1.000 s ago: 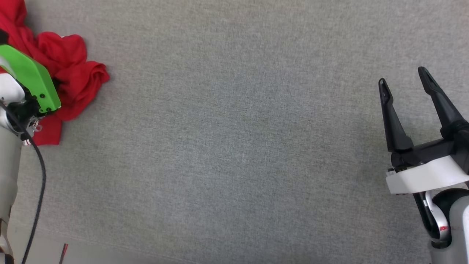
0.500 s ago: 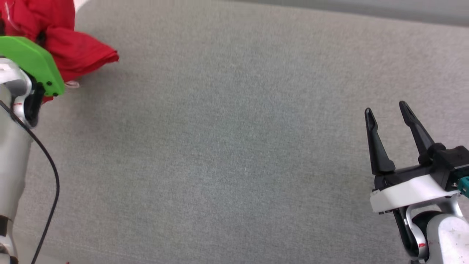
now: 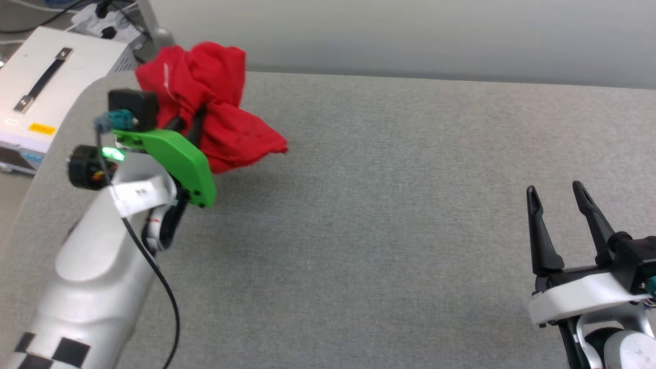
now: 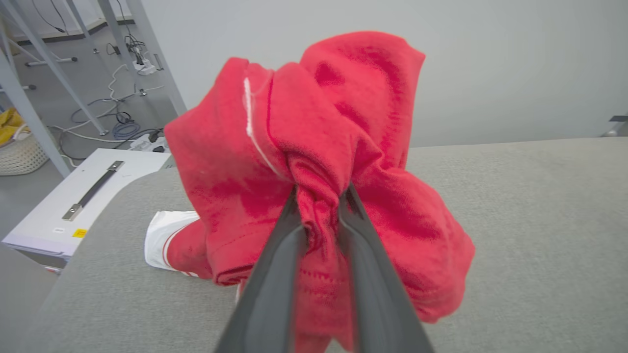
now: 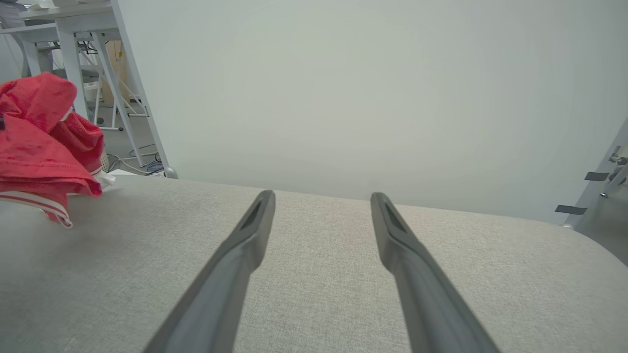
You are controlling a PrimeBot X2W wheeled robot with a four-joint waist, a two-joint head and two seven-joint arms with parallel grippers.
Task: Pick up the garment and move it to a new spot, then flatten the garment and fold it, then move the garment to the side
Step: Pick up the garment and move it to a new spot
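Observation:
The garment (image 3: 215,102) is a bunched red shirt held up off the grey table at the far left. My left gripper (image 3: 189,120) is shut on a fold of it; in the left wrist view the gripper (image 4: 319,196) pinches the red fabric (image 4: 333,147), and a white end with red stripes (image 4: 164,235) hangs above the table. In the right wrist view the garment (image 5: 39,132) hangs at the left with its striped trim low. My right gripper (image 3: 556,197) stands open above the table at the lower right, its fingers (image 5: 255,220) holding nothing.
The grey fabric-covered table (image 3: 384,230) spreads across the view, with a pale wall behind its far edge. Past the table's left corner are a white box with a handle (image 3: 46,82), cables on the floor and metal frame legs (image 4: 29,113).
The head camera has tilted up and turned, so the table's far edge and the wall now show. My left gripper has lifted the garment from the table. The right gripper stays open.

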